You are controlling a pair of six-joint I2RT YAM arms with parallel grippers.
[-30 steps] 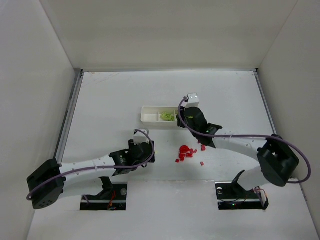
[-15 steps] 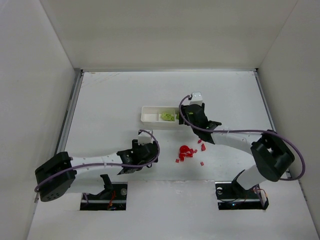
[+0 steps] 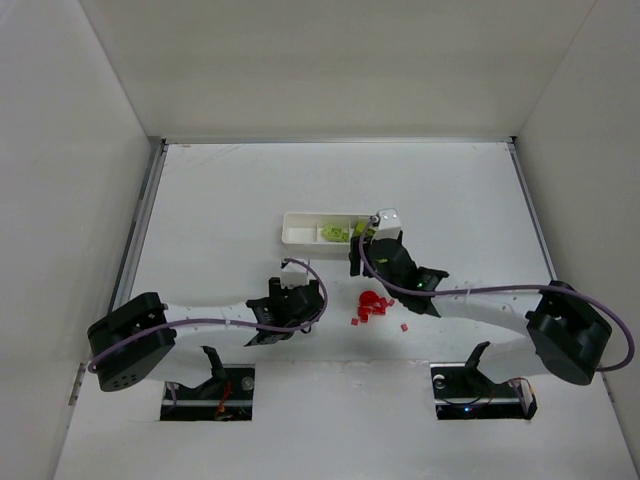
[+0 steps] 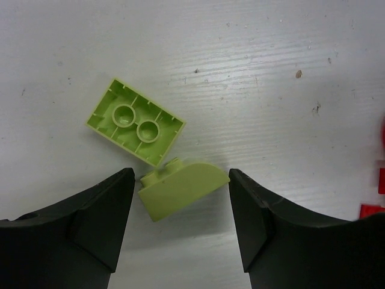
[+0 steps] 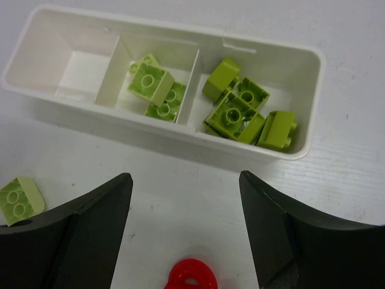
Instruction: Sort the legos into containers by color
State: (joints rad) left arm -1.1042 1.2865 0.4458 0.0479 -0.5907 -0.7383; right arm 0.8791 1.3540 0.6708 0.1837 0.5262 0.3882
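Observation:
The white tray (image 5: 264, 153) holds lime-green legos: a few in its middle compartment (image 5: 153, 84) and several in its right one (image 5: 243, 114). Its left compartment is empty. My right gripper (image 5: 185, 177) hangs open and empty over the table just in front of the tray, with a round red lego (image 5: 191, 276) below it. In the left wrist view my left gripper (image 4: 181, 177) stands open around a rounded green lego (image 4: 183, 189) lying on the table, close to both fingers. An upside-down green brick (image 4: 135, 121) lies just beyond it. From above, small red legos (image 3: 372, 305) are scattered between the two grippers.
The same upside-down green brick (image 5: 21, 200) shows at the left edge of the right wrist view. White walls enclose the table (image 3: 220, 200) on three sides. Purple cables run along both arms.
My right gripper has opened and drawn back from the tray toward the red legos. My left gripper has shifted right, staying open.

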